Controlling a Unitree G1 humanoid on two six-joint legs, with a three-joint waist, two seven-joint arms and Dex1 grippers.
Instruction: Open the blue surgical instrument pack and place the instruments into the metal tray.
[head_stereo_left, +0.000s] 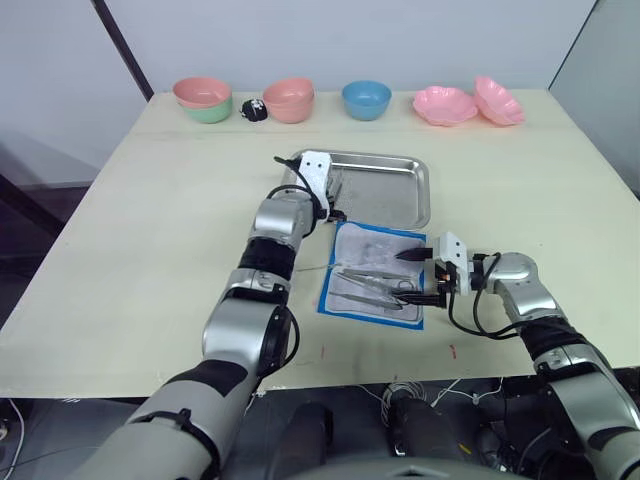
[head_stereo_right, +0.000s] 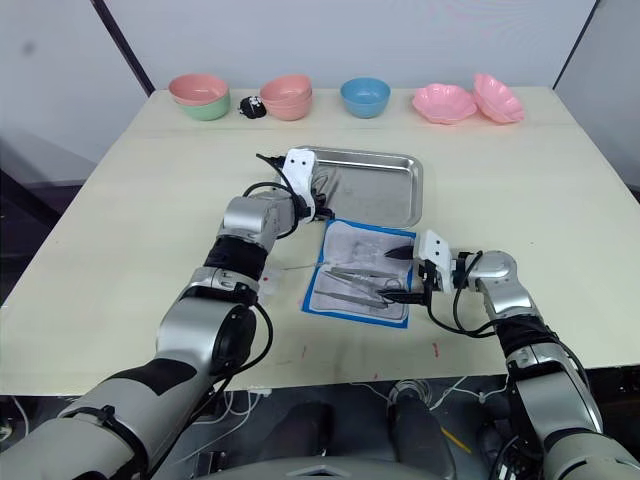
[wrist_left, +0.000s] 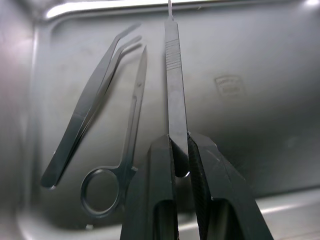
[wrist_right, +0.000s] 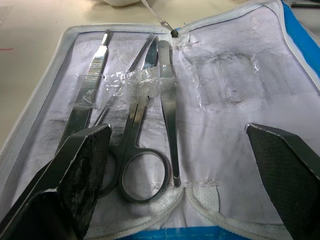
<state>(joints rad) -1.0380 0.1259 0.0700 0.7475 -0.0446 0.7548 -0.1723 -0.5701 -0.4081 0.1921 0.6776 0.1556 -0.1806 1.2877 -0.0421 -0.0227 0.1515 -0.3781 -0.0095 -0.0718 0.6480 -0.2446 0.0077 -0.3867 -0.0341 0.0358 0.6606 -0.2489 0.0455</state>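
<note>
Tabletop, left claw (wrist_left: 180, 150) pinching scalpel handle (wrist_left: 174, 75) over metal tray (head_stereo_left: 400, 200)

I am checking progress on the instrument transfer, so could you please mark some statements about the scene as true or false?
1. The left gripper is shut on a flat instrument handle over the metal tray. True.
2. The tray holds nothing yet. False: curved forceps and scissors lie in it.
3. The blue surgical instrument pack lies open on the table. True.
4. The right gripper is shut on scissors. False: it is open over the pack.
5. Instruments remain in the pack. True.
</note>
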